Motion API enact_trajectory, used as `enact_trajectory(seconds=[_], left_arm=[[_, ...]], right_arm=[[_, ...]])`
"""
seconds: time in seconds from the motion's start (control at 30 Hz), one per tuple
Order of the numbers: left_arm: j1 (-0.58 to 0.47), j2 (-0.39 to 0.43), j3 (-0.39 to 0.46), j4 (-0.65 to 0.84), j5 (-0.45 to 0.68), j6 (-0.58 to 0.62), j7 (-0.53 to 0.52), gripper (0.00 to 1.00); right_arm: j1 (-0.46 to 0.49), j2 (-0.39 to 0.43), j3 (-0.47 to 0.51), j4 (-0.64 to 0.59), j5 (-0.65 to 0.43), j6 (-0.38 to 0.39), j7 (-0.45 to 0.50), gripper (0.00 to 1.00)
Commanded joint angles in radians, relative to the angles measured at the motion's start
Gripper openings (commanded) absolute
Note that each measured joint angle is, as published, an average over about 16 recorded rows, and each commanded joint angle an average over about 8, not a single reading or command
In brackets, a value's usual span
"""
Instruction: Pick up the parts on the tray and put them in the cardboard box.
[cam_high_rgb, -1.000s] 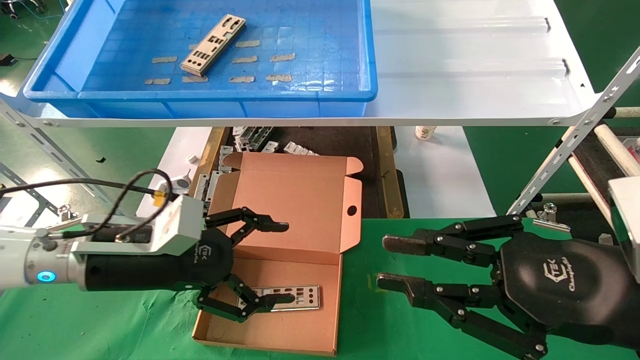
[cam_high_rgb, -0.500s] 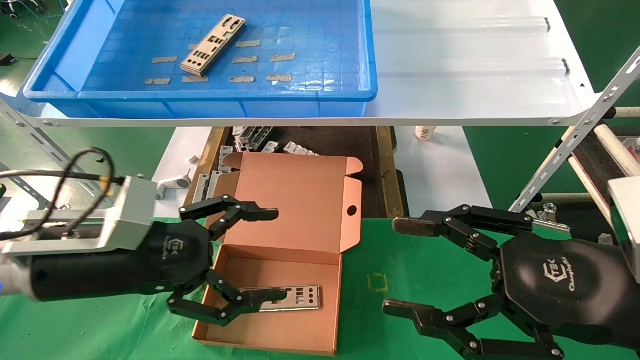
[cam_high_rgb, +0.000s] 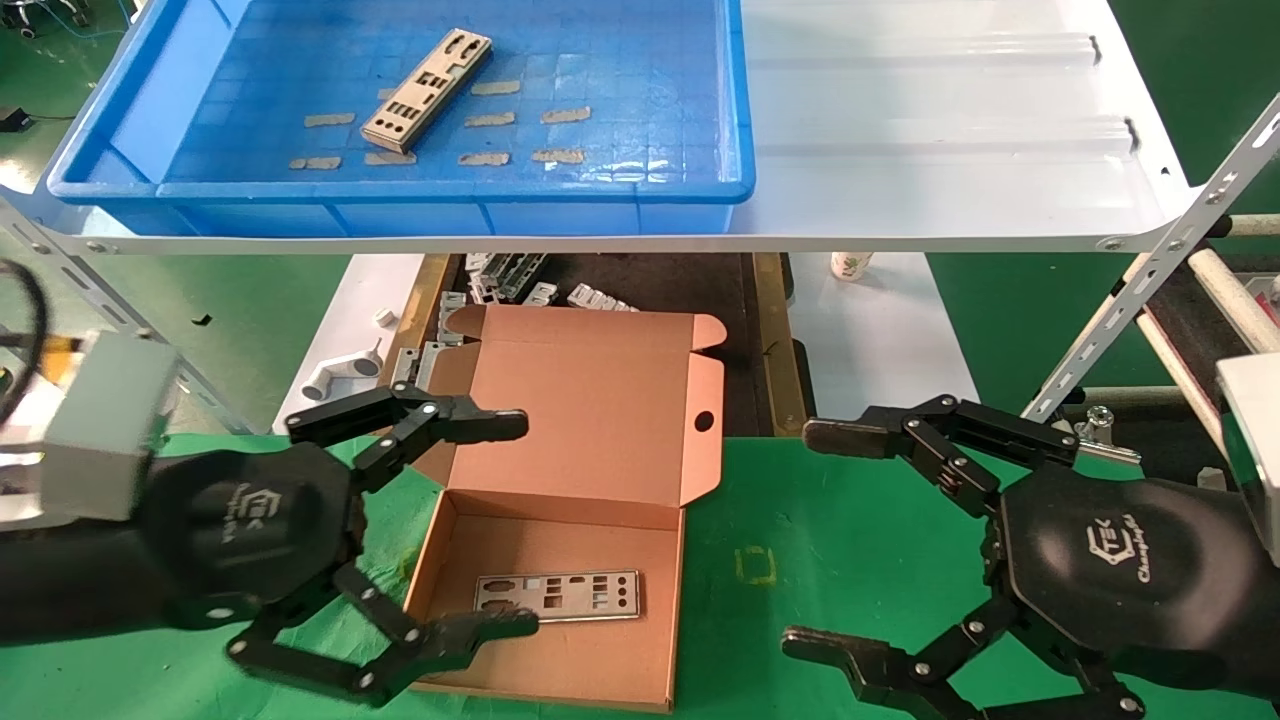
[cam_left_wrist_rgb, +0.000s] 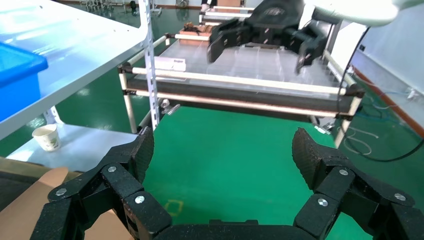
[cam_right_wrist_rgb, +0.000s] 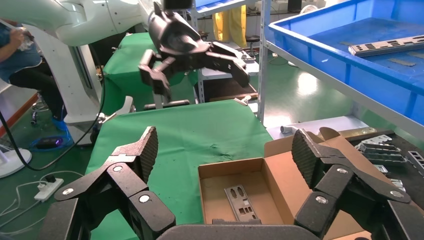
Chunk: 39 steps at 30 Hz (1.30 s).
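We see a white metal shelf (cam_high_rgb: 950, 150) spanning the back, a green cloth (cam_high_rgb: 830, 540) covering the table, a paper cup (cam_high_rgb: 850, 265) (partly hidden under the shelf edge), and grey metal brackets (cam_high_rgb: 520, 280) piled on dark matting.

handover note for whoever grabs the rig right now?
Left gripper: open, empty, beside the cardboard box's left edge.
Right gripper: open, empty, over the green cloth right of the box.
Done: one part lies flat on the box floor, touching neither gripper.
Left: one part lies diagonally in the blue tray on the white shelf; pick it up and put it in the box. Box lid is open.
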Motion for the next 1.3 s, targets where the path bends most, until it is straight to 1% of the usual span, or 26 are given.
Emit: enact_trajectory(seconds=[0.03,0.2,0.37,1.3], left_arm=[[0.018,-0.014,-0.023,-0.031,-0.015,0.001,-0.023,1.00],[0.048,-0.038,-0.061,-0.084,-0.041,0.003,-0.060,1.00],[0.062,-0.050,-0.079,-0.108,-0.054,0.004,-0.073,1.00],[0.048,-0.039,-0.062,-0.084,-0.041,0.002,-0.061,1.00]], right_arm=[[0.000,0.000,0.000,0.000,0.000,0.000,0.000,1.00],[0.000,0.000,0.000,0.000,0.000,0.000,0.000,1.00],[0.000,0.000,0.000,0.000,0.000,0.000,0.000,1.00],[0.000,0.000,0.000,0.000,0.000,0.000,0.000,1.00]])
